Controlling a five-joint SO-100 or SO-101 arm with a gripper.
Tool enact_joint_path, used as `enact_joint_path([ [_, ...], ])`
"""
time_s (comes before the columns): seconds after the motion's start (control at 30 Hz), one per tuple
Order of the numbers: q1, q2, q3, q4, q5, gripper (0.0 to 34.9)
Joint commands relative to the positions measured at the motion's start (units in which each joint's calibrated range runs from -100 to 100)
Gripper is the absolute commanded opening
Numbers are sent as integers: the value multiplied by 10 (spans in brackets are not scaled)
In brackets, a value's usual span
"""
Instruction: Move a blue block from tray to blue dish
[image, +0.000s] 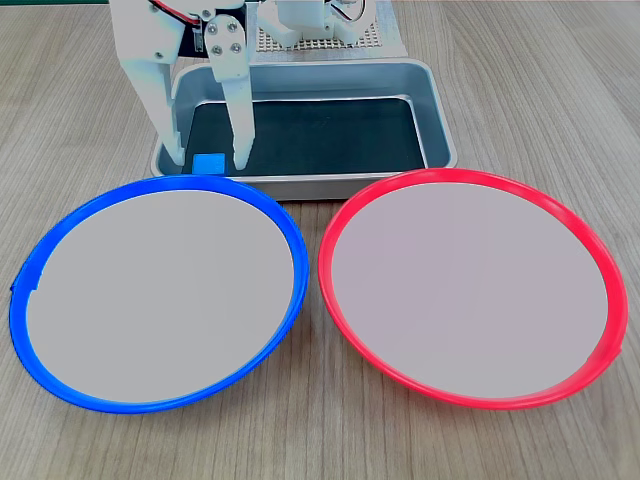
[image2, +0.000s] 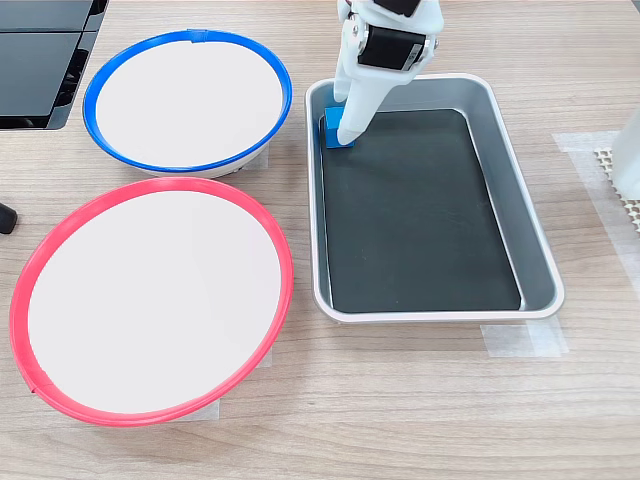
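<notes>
Reached down from above into the tray's (image: 437, 120) near-left corner in the first exterior view, white arm angled steeply with both fingers pointing at the dark bottom. Hand (image: 208, 160) spread fairly wide, one finger on each side of the blue block (image: 208, 164), gaps visible on both sides there, so not gripping anything. Left finger tip down by the tray wall, right finger (image: 241, 128) tip on or just above the bottom, couldn't tell which.

In the second exterior view, hand (image2: 340, 132) came in from the top of the picture, nearer finger covering part of the blue block (image2: 329, 130). Whether that finger touched the cube, hard to say from here. Block sat in the tray's (image2: 500, 150) top-left corner, right up against the wall.

Blue dish (image: 290, 240) lay on the worktop (image: 540, 90) just in front of that corner, red-rimmed dish (image: 330, 240) right beside it.
</notes>
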Motion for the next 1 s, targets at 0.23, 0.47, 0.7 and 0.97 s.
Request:
enact_joint_path([
  [0.23,3,17,-5,-33,0,125],
  [0.47,-17,26,22,-62,-2,14],
  [0.7,-122,-44,72,0,-80,1],
  [0.97,-257,-87,-94,142,-291,1],
])
